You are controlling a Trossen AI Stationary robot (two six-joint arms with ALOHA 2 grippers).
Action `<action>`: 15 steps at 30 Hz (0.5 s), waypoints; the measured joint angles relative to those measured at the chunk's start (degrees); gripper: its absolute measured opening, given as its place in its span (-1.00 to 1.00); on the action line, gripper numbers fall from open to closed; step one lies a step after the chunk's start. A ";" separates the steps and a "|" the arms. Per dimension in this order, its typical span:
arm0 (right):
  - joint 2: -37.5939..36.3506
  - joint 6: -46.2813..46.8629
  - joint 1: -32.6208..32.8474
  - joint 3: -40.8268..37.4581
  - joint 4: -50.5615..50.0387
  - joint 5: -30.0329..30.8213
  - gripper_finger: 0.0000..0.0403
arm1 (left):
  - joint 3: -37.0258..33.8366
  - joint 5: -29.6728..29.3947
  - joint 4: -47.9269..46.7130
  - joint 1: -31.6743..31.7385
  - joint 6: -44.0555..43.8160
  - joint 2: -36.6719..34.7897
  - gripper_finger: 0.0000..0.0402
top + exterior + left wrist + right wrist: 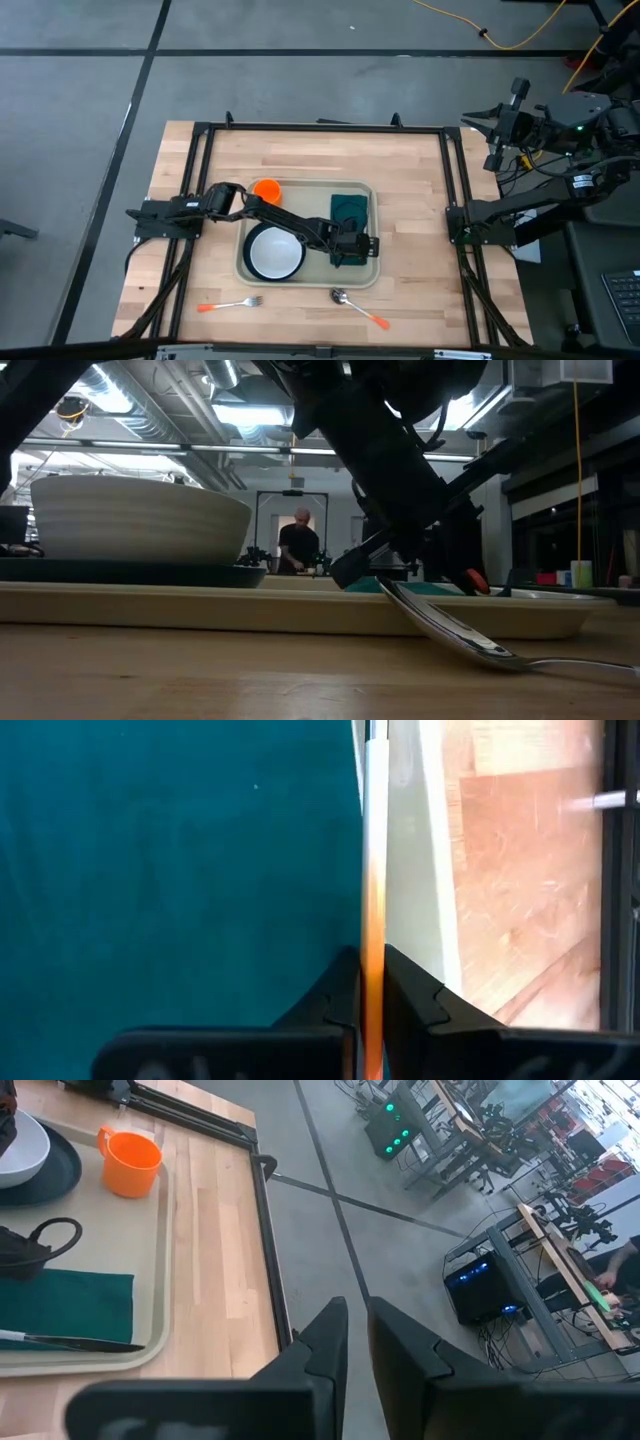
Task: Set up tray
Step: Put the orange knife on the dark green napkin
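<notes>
spoon up close, left gripper pinching a utensil over the napkin

low view: nearest the lens a metal spoon (470,638) lies on the wooden table (200,680), its bowl propped against the rim of the tray (200,607). a white bowl (130,520) sits on a dark plate (120,572) on the tray. behind, a person (299,547) stands in a workshop with ceiling lights.

left wrist view: the left gripper (372,982) is clamped on a thin utensil handle (375,840), white fading to orange, above the green napkin (170,870) by the tray's rim.

right wrist view: the right gripper (358,1335), fingers nearly together and holding nothing, hangs beyond the table edge over grey floor; an orange cup (132,1160) stands on the tray.

high view: the pale tray lies mid-table; a fork (230,304) lies on the wood just outside its near edge.
</notes>
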 joint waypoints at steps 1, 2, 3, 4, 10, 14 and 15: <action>0.00 0.00 0.00 0.00 -0.01 0.01 -0.76 | 0.00 -0.03 -0.04 -0.15 -0.48 0.00 -0.96; 0.00 0.00 0.00 0.00 0.01 0.00 -0.76 | 0.00 -0.09 -0.08 -0.29 -0.87 0.00 -0.96; 0.00 0.00 0.00 -0.01 0.01 0.00 -0.76 | 0.00 -0.16 -0.10 -0.52 -1.19 0.00 -0.96; 0.00 0.00 -0.01 0.00 -0.01 0.00 -0.76 | 0.00 -0.38 -0.11 -0.74 -1.54 0.01 -0.96; 0.00 0.00 0.02 0.00 0.01 0.01 -0.76 | 0.00 -2.09 -0.17 -1.80 -4.27 0.00 -0.96; 0.00 -0.02 0.01 0.00 0.01 0.00 -0.76 | 0.00 -3.00 -0.87 -2.08 -5.35 0.02 -0.96; 0.00 -0.01 0.00 -0.01 -0.01 0.00 -0.76 | 0.00 -3.01 -0.87 -2.09 -5.54 0.02 -0.96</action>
